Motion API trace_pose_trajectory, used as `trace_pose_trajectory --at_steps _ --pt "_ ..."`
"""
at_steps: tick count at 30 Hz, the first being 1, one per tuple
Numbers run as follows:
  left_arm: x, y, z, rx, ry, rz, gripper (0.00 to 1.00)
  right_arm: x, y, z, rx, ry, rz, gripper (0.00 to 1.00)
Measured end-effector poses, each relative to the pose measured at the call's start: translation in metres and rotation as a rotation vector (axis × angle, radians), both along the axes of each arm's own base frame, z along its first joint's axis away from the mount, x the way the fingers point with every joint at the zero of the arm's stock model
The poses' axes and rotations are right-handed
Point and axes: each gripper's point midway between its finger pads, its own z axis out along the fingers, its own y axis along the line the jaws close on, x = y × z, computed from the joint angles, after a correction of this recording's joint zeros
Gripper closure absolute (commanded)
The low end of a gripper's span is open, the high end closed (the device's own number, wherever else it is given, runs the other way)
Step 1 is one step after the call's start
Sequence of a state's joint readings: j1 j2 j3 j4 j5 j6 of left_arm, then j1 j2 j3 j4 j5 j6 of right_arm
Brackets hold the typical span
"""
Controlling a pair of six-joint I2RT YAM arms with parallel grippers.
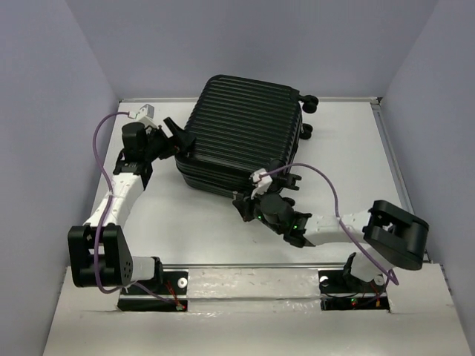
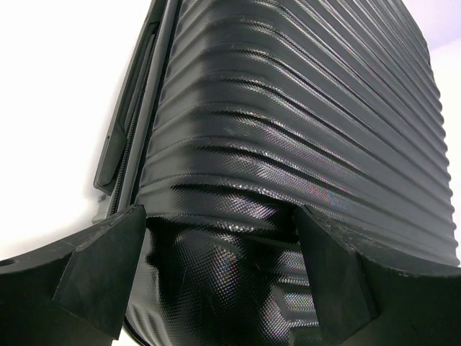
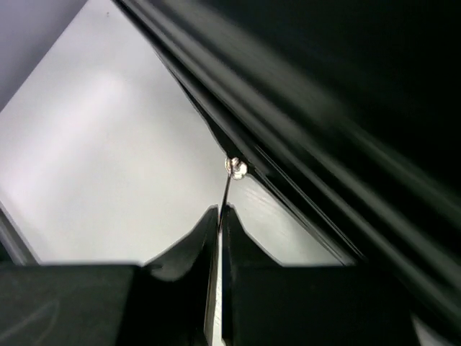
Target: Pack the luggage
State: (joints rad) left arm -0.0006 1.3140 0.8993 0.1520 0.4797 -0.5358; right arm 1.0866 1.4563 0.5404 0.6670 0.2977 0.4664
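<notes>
Two grippers are at the luggage (image 1: 241, 133), which lies closed on the table (image 1: 193, 230), so I cannot see what it holds. My left gripper (image 2: 220, 216) stands spread wide, the case's ribbed, rounded corner filling the gap between its fingers. My right gripper (image 3: 218, 214) is pressed together, pinching the thin zipper pull (image 3: 229, 186) just ahead of its tips, with the shell edge to its right.
</notes>
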Motion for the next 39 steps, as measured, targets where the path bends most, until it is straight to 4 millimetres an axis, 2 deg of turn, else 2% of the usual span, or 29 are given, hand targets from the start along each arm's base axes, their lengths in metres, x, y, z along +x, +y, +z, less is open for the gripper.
trace_pose_trajectory --at_steps 5,7,9,11,16,17,18,19,21,23,25,26,27,29,31,32,33,35,36,37,39 --pt "-0.007 -0.023 -0.001 -0.015 -0.009 -0.065 0.08 0.013 0.057 0.002 -0.088 -0.017 0.069 0.93" --pt "-0.010 -0.028 -0.001 -0.016 -0.009 -0.090 0.07 0.019 0.090 0.004 -0.119 -0.021 0.123 0.93" --pt "-0.011 -0.028 -0.001 -0.006 -0.011 -0.098 0.08 0.019 0.110 0.001 -0.141 -0.027 0.174 0.93" --pt "-0.012 -0.027 -0.002 -0.001 -0.011 -0.099 0.07 0.019 0.121 0.001 -0.159 -0.036 0.205 0.93" --pt "-0.012 -0.018 -0.001 0.028 -0.032 -0.075 0.08 0.017 0.129 -0.001 -0.188 -0.043 0.244 0.93" --pt "-0.013 -0.017 -0.001 0.031 -0.034 -0.070 0.08 0.016 0.130 -0.001 -0.191 -0.043 0.251 0.90" --pt "-0.013 -0.016 -0.001 0.034 -0.036 -0.067 0.08 0.015 0.130 -0.002 -0.200 -0.042 0.263 0.63" --pt "-0.014 -0.015 0.000 0.037 -0.038 -0.063 0.08 0.014 0.130 -0.001 -0.205 -0.042 0.270 0.44" --pt "-0.016 -0.015 -0.001 0.041 -0.037 -0.066 0.08 0.000 0.133 0.000 -0.204 -0.013 0.344 0.15" --pt "-0.020 -0.020 -0.001 0.037 -0.035 -0.084 0.08 -0.028 0.134 0.004 -0.223 0.016 0.442 0.07" --pt "-0.024 -0.025 -0.002 0.031 -0.032 -0.106 0.08 -0.050 0.127 0.019 -0.236 0.036 0.492 0.02" --pt "-0.025 -0.027 -0.002 0.028 -0.030 -0.114 0.08 -0.064 0.120 0.040 -0.223 0.031 0.519 0.01" --pt "-0.027 -0.029 -0.001 0.026 -0.029 -0.124 0.08 -0.070 0.116 0.055 -0.210 0.021 0.527 0.00" --pt "-0.029 -0.032 -0.002 0.023 -0.025 -0.136 0.08 -0.079 0.098 0.108 -0.142 -0.030 0.513 0.00" --pt "-0.030 -0.033 -0.002 0.021 -0.024 -0.143 0.08 -0.065 0.072 0.149 -0.075 -0.064 0.423 0.00" --pt "-0.030 -0.033 -0.002 0.020 -0.023 -0.144 0.08 -0.047 0.047 0.179 -0.022 -0.095 0.338 0.00" --pt "-0.030 -0.033 -0.002 0.020 -0.023 -0.145 0.08 -0.024 0.019 0.199 0.022 -0.104 0.229 0.00" --pt "-0.030 -0.034 -0.002 0.020 -0.024 -0.146 0.08 0.018 -0.033 0.212 0.055 -0.110 0.030 0.00" --pt "-0.031 -0.034 -0.002 0.020 -0.024 -0.147 0.08 0.042 -0.067 0.214 0.066 -0.109 -0.091 0.00" --pt "-0.031 -0.035 -0.002 0.021 -0.024 -0.146 0.09 0.064 -0.100 0.209 0.065 -0.100 -0.201 0.00" --pt "-0.032 -0.036 -0.002 0.024 -0.024 -0.146 0.08 0.099 -0.170 0.184 0.032 -0.049 -0.434 0.00"
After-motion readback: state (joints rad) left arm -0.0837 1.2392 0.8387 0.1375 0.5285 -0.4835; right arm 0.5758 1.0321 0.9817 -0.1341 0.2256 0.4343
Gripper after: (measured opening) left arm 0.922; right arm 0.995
